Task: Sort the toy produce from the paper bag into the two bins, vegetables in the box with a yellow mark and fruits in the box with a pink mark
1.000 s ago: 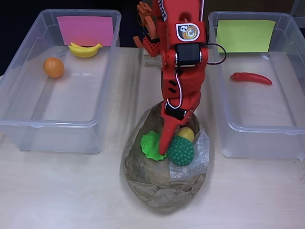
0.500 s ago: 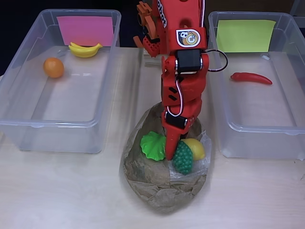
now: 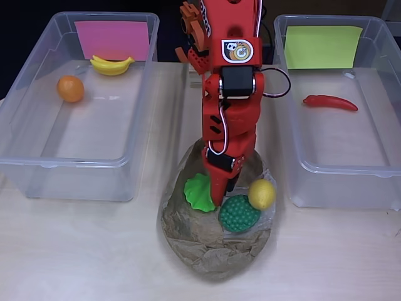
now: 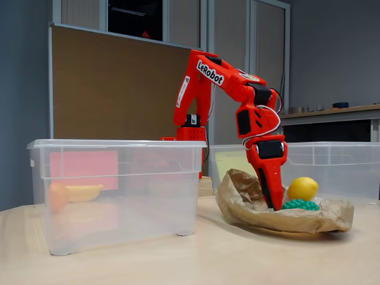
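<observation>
Red plastic gripper [image 3: 217,199] reaches down into the paper bag [image 3: 213,251], its tip sunk between the green leaf [image 3: 198,191] and the bumpy green ball [image 3: 239,214]; whether it is open or closed I cannot tell (the bag's crumpled edge hides the tip in the fixed view). A lemon [image 3: 262,194] sits at the bag's right rim.

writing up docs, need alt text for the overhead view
A red robot arm's gripper reaches into a crumpled paper bag holding a green leaf, a bumpy green ball and a lemon. Clear bins flank it: pink-marked with banana and orange, yellow-marked with a red chili.
</observation>
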Tool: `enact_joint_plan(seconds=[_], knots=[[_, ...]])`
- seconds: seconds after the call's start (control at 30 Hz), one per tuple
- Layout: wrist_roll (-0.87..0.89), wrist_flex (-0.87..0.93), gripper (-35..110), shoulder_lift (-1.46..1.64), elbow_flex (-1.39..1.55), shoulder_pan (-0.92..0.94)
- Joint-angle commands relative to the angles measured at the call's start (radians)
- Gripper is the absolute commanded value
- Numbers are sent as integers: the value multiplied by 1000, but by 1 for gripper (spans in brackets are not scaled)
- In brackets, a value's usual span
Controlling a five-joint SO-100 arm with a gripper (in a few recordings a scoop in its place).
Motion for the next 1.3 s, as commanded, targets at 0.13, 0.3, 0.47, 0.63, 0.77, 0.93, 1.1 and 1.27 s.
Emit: enact_joint_plan(seconds=[0.13,0.3,0.47,0.63,0.77,0.93,1.1,1.27], knots=[[29,32,20,25,9,5],[100,155,39,107,78,44],[187,290,38,256,132,160],[267,479,37,385,94,173],[279,549,36,419,71,74],[192,508,36,371,43,-51],[92,419,36,288,6,-87],[52,402,37,199,-40,-52]])
